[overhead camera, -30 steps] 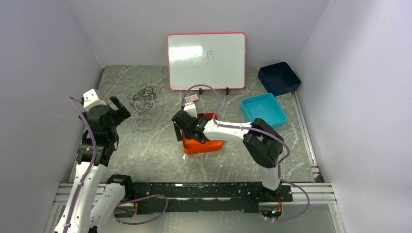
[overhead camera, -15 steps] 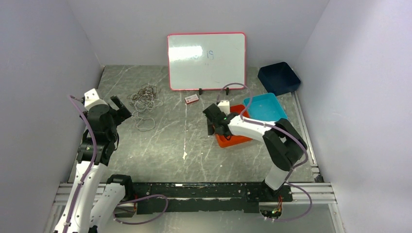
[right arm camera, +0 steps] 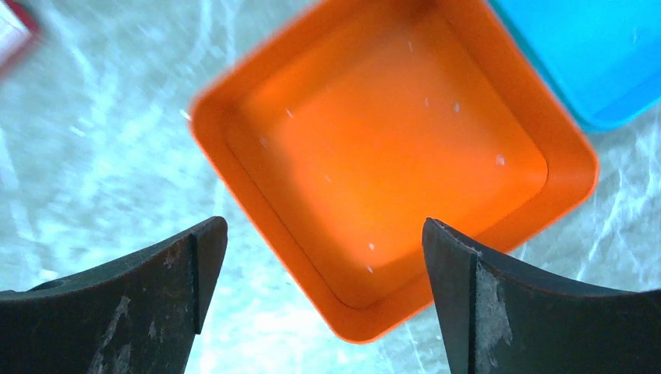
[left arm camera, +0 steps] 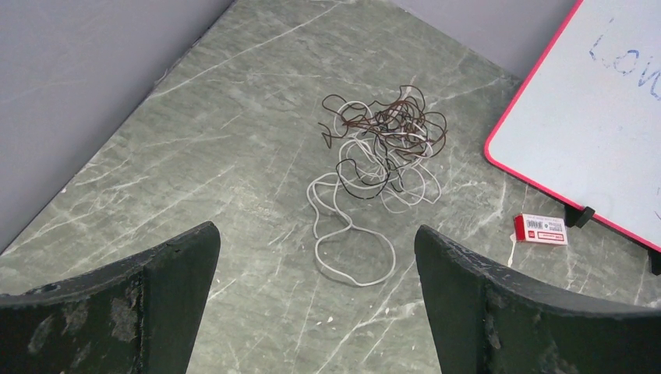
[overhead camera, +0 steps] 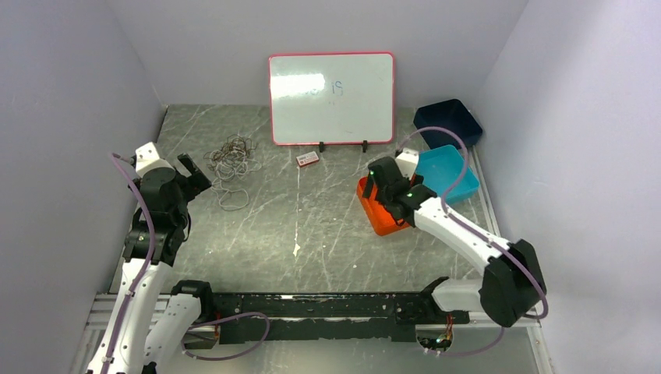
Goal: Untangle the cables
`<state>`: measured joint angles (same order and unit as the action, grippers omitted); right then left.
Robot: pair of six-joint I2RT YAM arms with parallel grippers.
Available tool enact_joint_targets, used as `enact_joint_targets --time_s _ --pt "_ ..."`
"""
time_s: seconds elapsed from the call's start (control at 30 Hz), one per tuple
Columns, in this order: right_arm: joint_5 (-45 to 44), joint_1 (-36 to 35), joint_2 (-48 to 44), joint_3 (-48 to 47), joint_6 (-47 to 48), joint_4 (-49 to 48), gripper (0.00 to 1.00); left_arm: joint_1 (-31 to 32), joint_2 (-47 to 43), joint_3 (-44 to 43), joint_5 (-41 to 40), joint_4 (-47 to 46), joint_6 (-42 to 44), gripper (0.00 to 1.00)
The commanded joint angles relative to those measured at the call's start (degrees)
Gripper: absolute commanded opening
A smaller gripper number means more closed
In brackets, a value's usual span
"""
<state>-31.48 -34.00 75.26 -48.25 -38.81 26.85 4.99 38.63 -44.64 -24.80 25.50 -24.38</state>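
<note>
Lately the right gripper [overhead camera: 383, 181], jaws spread, has swept with the orange tray [overhead camera: 378, 215] from centre to right of frame, clearing room; left gripper [overhead camera: 194, 174], also spread, faces the cables [overhead camera: 231, 158], untouched, upper left.
</note>
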Motion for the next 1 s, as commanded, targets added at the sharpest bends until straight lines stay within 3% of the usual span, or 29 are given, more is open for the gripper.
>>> enact_joint_targets --time_s 0.0,0.13,0.27,0.53,0.83,0.97 --pt "-2.6 1.9 -4.0 -6.8 1.5 -1.2 1.0 -0.8 0.0 -1.6 1.2 -1.7 0.4 1.0" --pt "-2.9 4.9 -2.8 -12.9 4.7 -0.3 1.0 -0.8 0.0 -1.6 1.1 -1.7 0.3 1.0" --pt "1.0 14.3 0.2 -15.5 9.0 -5.9 1.0 -0.8 0.2 -1.6 1.2 -1.8 0.4 1.0" --pt "13.9 32.9 22.7 -31.8 11.2 -12.2 1.0 -0.8 1.2 -1.5 2.6 -2.2 0.7 1.0" --pt "24.1 41.0 46.9 -54.4 12.4 -12.7 1.0 -0.7 2.0 -1.1 4.7 -2.9 1.3 1.0" --pt "28.1 42.5 56.9 -66.3 14.2 -8.7 1.0 -0.7 2.2 -0.9 5.3 -3.3 1.4 1.0"
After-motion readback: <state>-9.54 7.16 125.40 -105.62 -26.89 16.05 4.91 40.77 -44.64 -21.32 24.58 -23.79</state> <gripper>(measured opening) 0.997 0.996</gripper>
